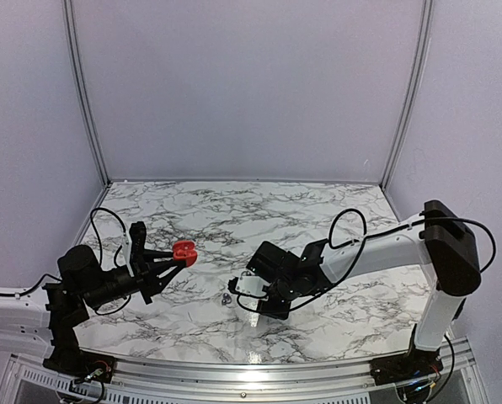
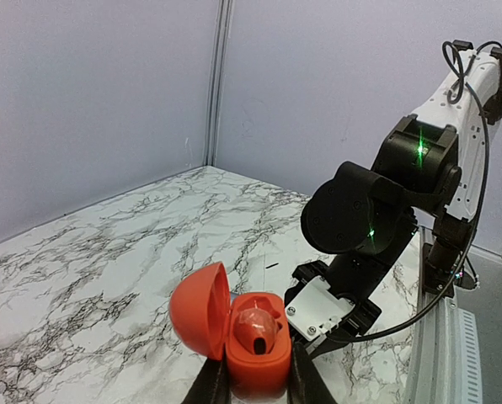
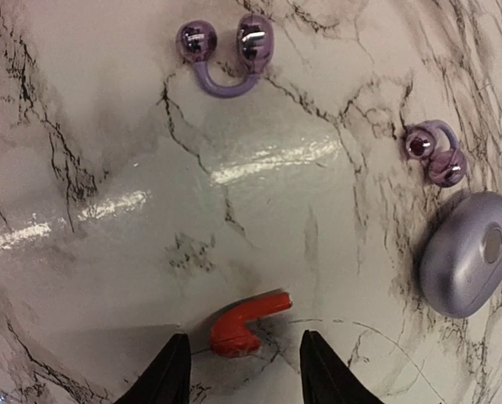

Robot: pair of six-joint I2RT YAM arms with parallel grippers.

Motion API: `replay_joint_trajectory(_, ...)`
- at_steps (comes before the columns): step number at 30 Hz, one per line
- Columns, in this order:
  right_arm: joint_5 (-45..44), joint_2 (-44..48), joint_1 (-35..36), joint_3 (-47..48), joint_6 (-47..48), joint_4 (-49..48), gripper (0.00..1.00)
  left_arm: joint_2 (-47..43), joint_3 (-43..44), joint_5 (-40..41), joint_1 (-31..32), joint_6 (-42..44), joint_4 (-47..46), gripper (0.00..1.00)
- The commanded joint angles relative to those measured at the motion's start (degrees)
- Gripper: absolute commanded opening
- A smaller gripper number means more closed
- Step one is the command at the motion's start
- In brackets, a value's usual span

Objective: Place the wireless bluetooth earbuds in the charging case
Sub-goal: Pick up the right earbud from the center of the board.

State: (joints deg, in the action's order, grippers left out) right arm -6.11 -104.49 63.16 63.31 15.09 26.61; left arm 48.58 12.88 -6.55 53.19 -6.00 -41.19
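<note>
Right hand (image 3: 242, 370), half open, straddles the red earbud (image 3: 244, 324) untouched, its long axis across the finger gap, stem angled away; left hand (image 2: 259, 383) clamps the red case (image 2: 253, 353).

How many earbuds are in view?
4: two glossy purple clip-shaped earbuds on the marble table, one red earbud between the fingers of the right gripper, another inside the open red case. More may be hidden.
</note>
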Motion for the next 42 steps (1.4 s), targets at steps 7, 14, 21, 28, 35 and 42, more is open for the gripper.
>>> replay_joint_trajectory(7,-2.11,-1.80,0.39,1.97,0.37,0.33,0.37,-0.18,0.31,-0.18,-0.02,0.19,-0.34,0.00)
replay_joint_trajectory(14,-1.22,-2.94,0.39,2.21,0.38,0.09,0.33,-0.48,0.21,-0.05,-0.02,0.18,-0.30,0.00)
replay_joint_trajectory(21,-1.01,-3.20,0.39,2.17,-0.05,0.66,0.24,-0.54,0.12,0.03,-0.02,0.26,-0.21,0.00)
replay_joint_trajectory(28,0.19,-0.57,-0.01,2.53,-0.83,0.71,0.20,-0.61,-0.05,0.30,-0.02,0.08,-0.36,0.00)
replay_joint_trajectory(35,5.38,3.33,-2.53,2.70,-2.35,-1.69,0.20,-0.06,0.53,0.34,-0.02,0.11,-0.32,0.00)
replay_joint_trajectory(42,16.03,8.49,-6.52,2.91,-5.24,-3.41,0.19,-2.00,-0.64,0.74,-0.02,0.67,-0.38,0.00)
